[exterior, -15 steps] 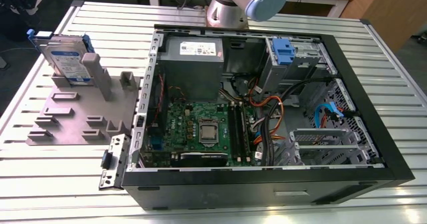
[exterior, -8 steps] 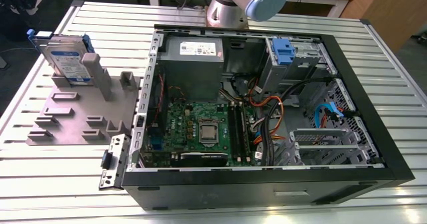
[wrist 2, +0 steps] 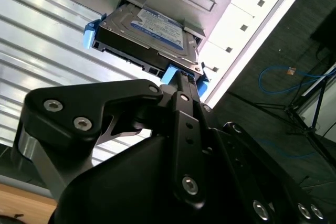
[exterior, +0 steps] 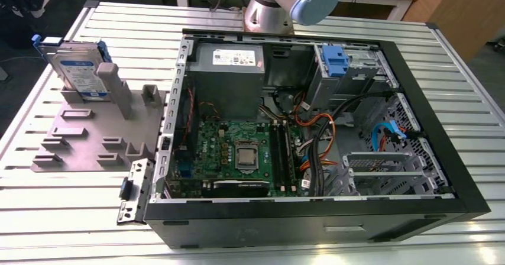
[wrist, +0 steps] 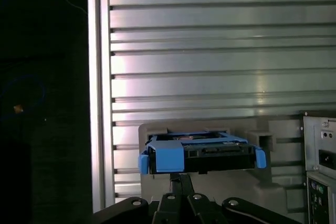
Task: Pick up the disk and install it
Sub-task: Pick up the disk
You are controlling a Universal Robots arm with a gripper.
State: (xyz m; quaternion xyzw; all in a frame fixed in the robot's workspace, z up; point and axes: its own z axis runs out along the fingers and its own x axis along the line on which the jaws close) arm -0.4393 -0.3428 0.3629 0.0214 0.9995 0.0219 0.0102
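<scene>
– Blue plastic round a silver-grey body: is that the disk (exterior: 79, 64)?

– Yes. It stands on edge in a slot of the grey rack (exterior: 87, 141), at the bench (exterior: 47, 217) corner on the exterior view's far left. It is well apart from the open computer case (exterior: 316, 212) in the middle of the bench. It has not been lifted out.

– And the end effector (wrist: 181, 178)?

– In both wrist views its black fingers look pressed together with nothing between them. It is aimed at the disk's narrow end, and in the first wrist view its tips line up just under the blue tab. I cannot tell from that view how much of a gap there is.

– How would you expect the disk to handle?

– Stiff and fairly heavy for its size, I'd say, being a metal body that will not flex. The carrier frame (wrist: 167, 158) is thinner plastic, so it may give a little. The bare metal faces look smooth and could slip.

– Fragile?

– I would treat it so. A drop or a knock against the rack would be bad for it. The connector edge seen in the second wrist view (wrist 2: 149, 30) should not be pinched either.

– So where would you take hold?

– Across the two flat faces near the upper, exposed end, with the fingers bearing on the metal and the label (wrist 2: 157, 24). The blue side rails should stay free, since by my guess they are what slides into a bay.
</scene>
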